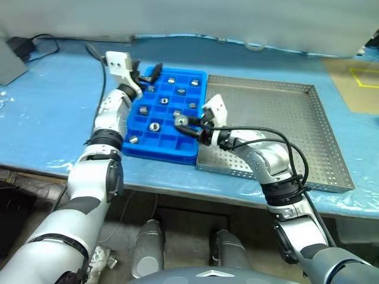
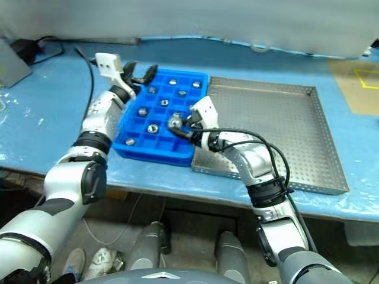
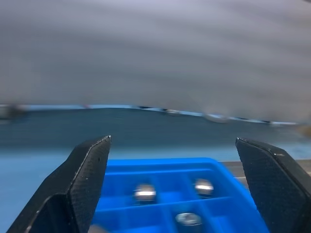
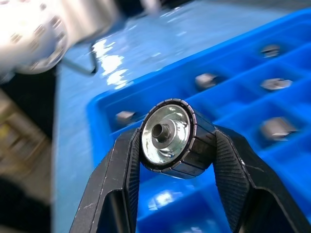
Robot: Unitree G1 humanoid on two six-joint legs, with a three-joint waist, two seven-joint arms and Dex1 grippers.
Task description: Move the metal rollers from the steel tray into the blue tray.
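The blue tray (image 1: 160,155) lies on the table just left of the steel tray (image 1: 278,112), and several metal rollers (image 1: 154,125) sit in its square compartments. My right gripper (image 1: 181,122) hovers over the blue tray's near right part, shut on one silver roller (image 4: 167,136) with a dark centre hole, gripped across its ribbed side. My left gripper (image 1: 151,75) is open above the blue tray's far left corner with nothing between its fingers (image 3: 87,165). Beyond them three rollers (image 3: 145,192) rest in compartments.
The blue table top (image 1: 47,112) spreads to the left, with a black cable (image 1: 41,40) and a grey object (image 1: 9,65) at the far left. A tan surface with yellow marking (image 1: 361,83) lies at the far right. The table's front edge runs just below both trays.
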